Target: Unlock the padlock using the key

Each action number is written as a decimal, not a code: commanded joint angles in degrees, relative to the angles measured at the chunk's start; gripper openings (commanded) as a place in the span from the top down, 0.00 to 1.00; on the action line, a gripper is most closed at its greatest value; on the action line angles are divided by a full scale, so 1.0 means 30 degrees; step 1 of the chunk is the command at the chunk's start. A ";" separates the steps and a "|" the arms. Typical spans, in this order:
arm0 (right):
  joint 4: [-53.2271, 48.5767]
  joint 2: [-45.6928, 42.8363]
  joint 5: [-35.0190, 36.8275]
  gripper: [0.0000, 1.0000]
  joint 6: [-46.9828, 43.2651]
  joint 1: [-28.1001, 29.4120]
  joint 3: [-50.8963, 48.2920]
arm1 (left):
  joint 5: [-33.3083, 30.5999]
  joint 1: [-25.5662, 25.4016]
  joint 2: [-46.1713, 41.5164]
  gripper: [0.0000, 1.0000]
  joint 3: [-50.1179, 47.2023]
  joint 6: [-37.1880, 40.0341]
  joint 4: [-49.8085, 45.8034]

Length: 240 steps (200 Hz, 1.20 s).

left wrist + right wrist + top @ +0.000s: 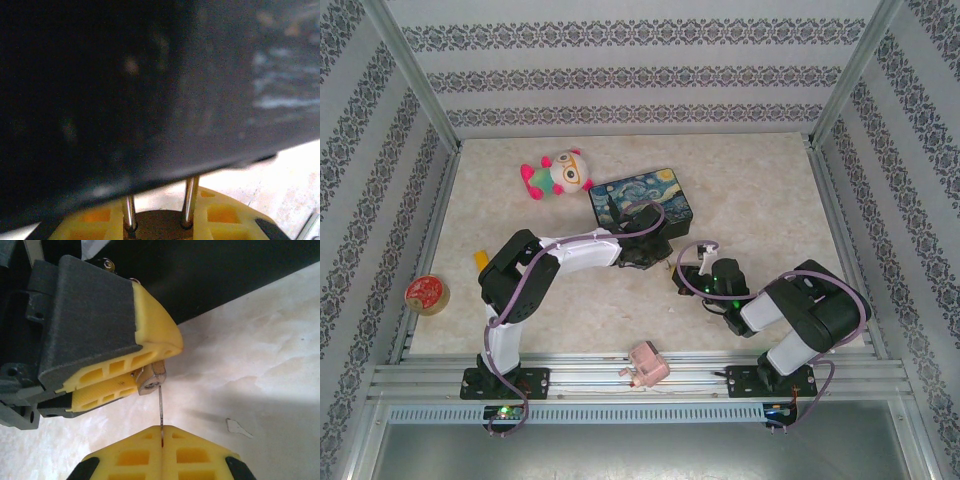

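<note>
Padlock (149,380) is sitting pinched between the yellow fingers of the left tool (155,365), which is reaching in from the upper left of the right wrist view. Only a small metallic corner is peeking out. The right tool (162,432), at the bottom centre of that frame, is clamping shut on the key (160,410), a thin dark sliver seen edge-on and rising to meet the padlock's underside. Whether it is seated in the keyway I cannot tell. In the left wrist view the shackle (190,197) legs are pointing up at the dark tin box (642,200) just beyond, over the pale bench (250,365). Judging from this, the right tool should be holding the blade in line with the keyway, pushing fully home, then twisting gently about the blade's axis while the left grip is bracing, since so thin a key could bend or slip.
</note>
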 commanded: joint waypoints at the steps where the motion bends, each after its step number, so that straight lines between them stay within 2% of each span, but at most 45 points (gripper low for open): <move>1: 0.0839 0.0047 -0.0453 1.00 0.0162 -0.0170 0.0441 | 0.0646 0.0416 -0.0665 0.94 -0.0165 -0.1391 0.1621; 162: 0.1366 0.0692 -0.0347 1.00 0.0486 -0.0631 0.0915 | 0.1112 0.0446 -0.0873 0.94 -0.0397 -0.1260 0.1836; 240: 0.1695 0.1580 -0.2760 1.00 0.0381 -0.1507 0.1613 | 0.2033 0.0431 -0.0990 0.94 -0.0203 -0.0938 0.1733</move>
